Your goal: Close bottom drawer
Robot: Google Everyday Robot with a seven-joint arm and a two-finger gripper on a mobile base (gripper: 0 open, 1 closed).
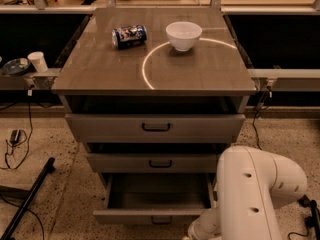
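The bottom drawer (150,215) is the lowest of three grey-brown drawers in the cabinet. It stands pulled far out, its tray showing nothing inside, with its small black bar handle (161,220) near the lower edge of the view. My white arm (255,194) fills the lower right, just right of the drawer's front corner. The gripper itself is out of view, below the frame.
The middle drawer (160,162) and top drawer (156,127) also stick out a little. On the cabinet top (90,69) lie a blue can (129,35) on its side and a white bowl (184,35). A black pole (27,199) and cables lie on the floor at left.
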